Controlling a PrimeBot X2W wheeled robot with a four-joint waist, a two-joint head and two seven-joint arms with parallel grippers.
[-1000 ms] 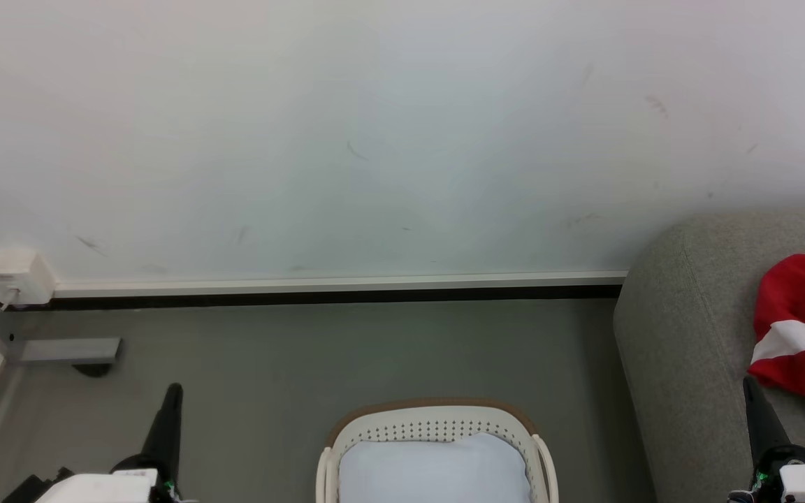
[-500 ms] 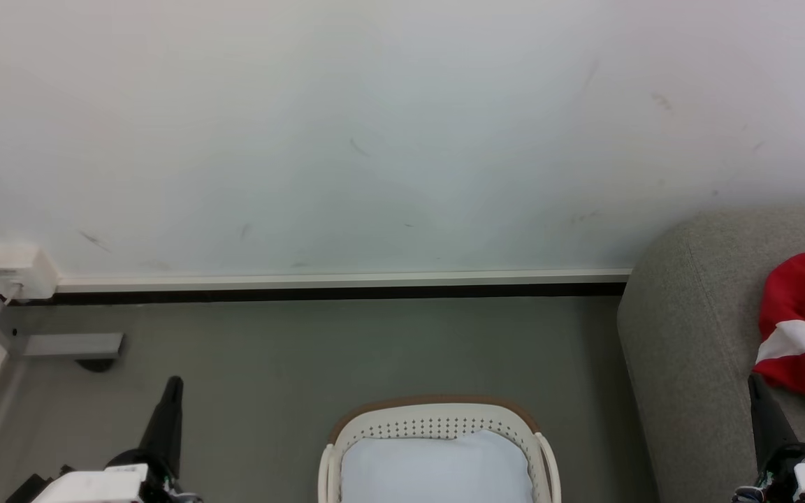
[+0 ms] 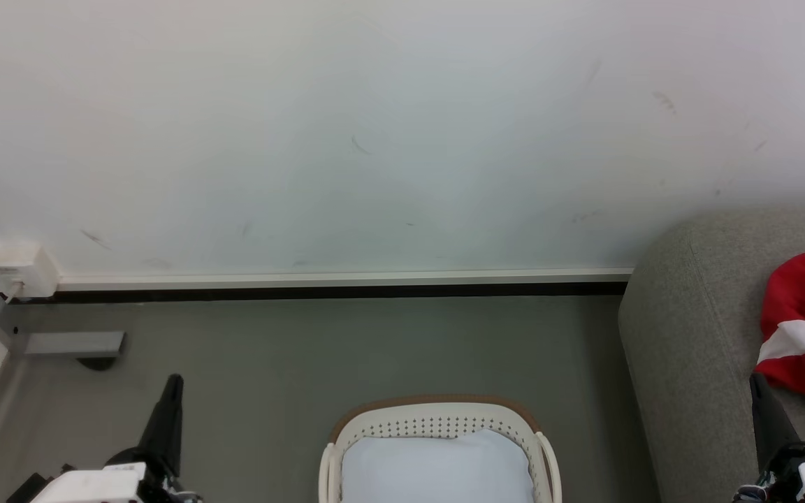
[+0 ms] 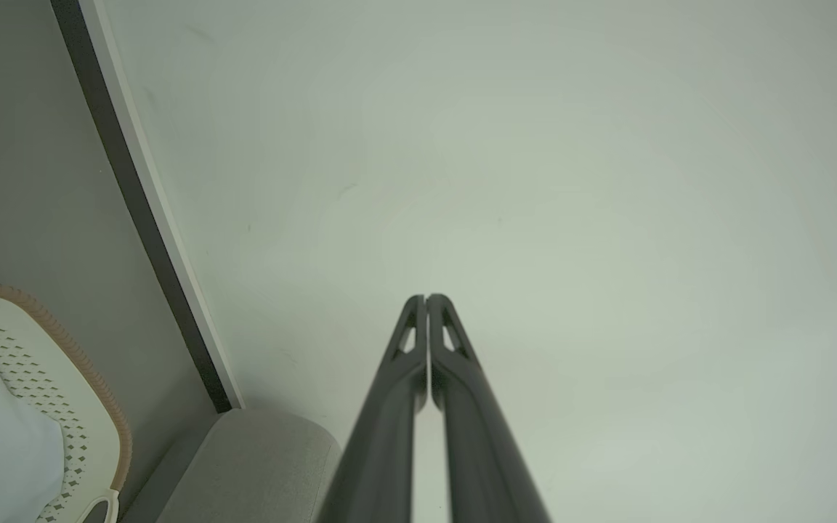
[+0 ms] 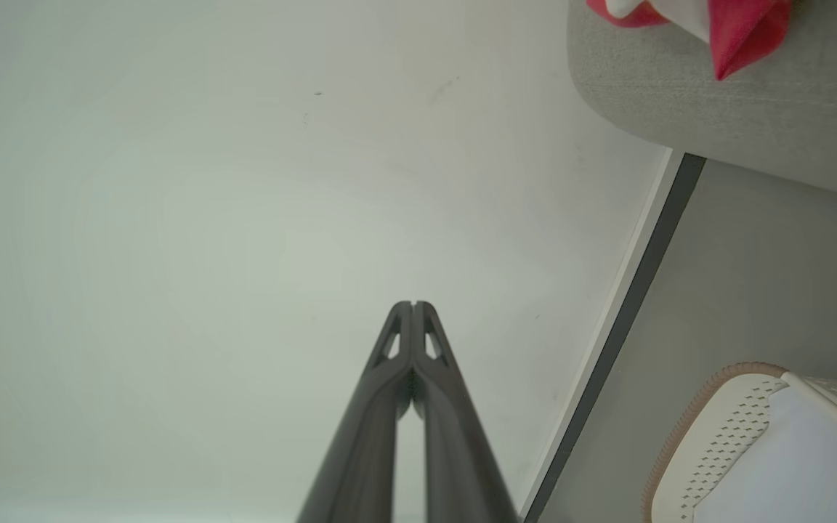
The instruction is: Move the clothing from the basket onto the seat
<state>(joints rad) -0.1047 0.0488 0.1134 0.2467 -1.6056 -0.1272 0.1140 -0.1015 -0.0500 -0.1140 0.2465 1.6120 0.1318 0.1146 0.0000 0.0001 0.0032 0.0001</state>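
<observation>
Wall (image 3: 374, 140): pale, faintly scuffed, beyond the basket (image 3: 437, 412); both wrist views are pointed at it.
Floor (image 3: 291, 349): grey; an open stretch is seen betw. basket and skirting, and a wider one to basket's left.
Seat (image 3: 689, 335): grey woven, rounded corner; set to basket's right w/ a strip of floor between; cut off by the head view's right edge.
Basket: cream, perforated wall, brown rim; seen low and centre betw. the two arms, near part cut off by the bottom edge.
Pale cloth (image 3: 437, 468): bluish-white; laid inside basket, up against its far wall.
Clothing (image 3: 804, 328): red w/ white stripes; lying bunched on the seat, well right of basket, partly cut off at the edge.
Left gripper (image 3: 174, 381): held over the floor left of basket, well apart from it; fingers pressed together at the tips, pointed away toward the wall.
Right gripper (image 3: 756, 381): held right of basket, over the seat's near part; fingers likewise closed tip to tip, aimed at the wall. In head view the tip is seen just beside the clothing's near hem; in the wrist view it is clear of it.
Skirting (image 3: 339, 281): white strip over a dark line, run along the wall foot beyond basket as far as the seat corner.
Wall box (image 3: 18, 269): small, white, far left of basket, at skirting's end.
</observation>
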